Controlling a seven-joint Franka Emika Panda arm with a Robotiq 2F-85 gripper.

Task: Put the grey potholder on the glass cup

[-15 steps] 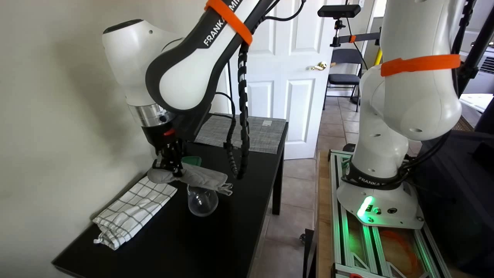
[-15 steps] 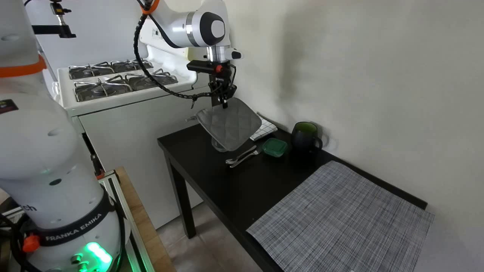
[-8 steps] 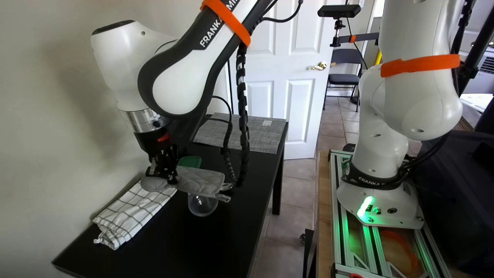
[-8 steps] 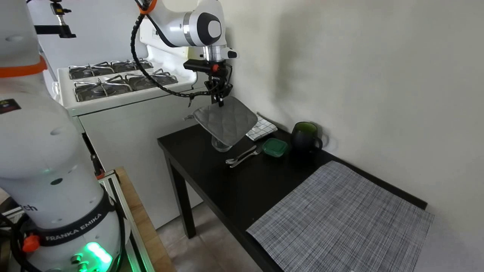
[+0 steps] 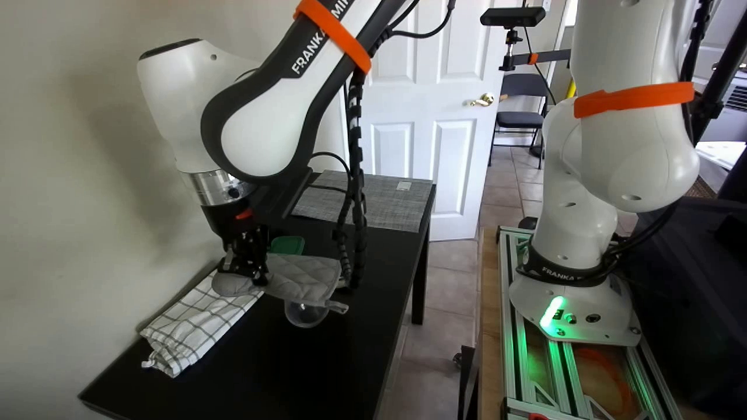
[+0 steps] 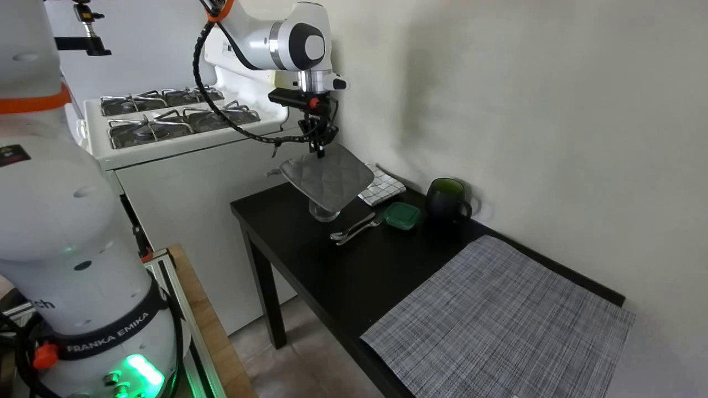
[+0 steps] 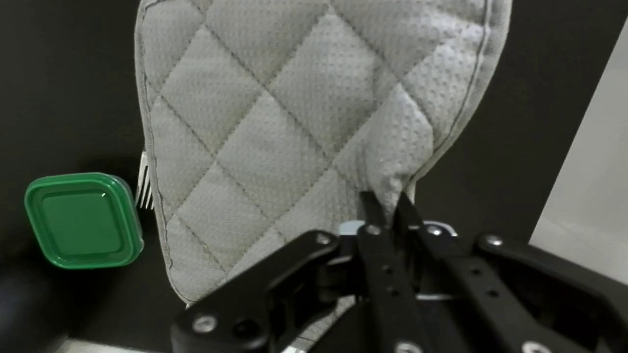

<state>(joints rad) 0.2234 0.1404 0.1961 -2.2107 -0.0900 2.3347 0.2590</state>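
The grey potholder hangs tilted in my gripper; both also show in an exterior view, the potholder under the gripper. In the wrist view the gripper is shut on a pinched fold of the potholder near one edge. The clear glass cup stands on the black table below the potholder. In an exterior view the cup's lower part shows under the potholder's low corner; its top is hidden. I cannot tell whether they touch. The cup is hidden in the wrist view.
A white checked dishcloth lies by the wall. A green-lidded container, cutlery and a dark mug stand near the cup. A grey mat covers one table end. A stove stands beyond the table.
My gripper has moved a little toward the wall and the stove and slightly down, carrying the potholder lower over the cup. The cup has not moved.
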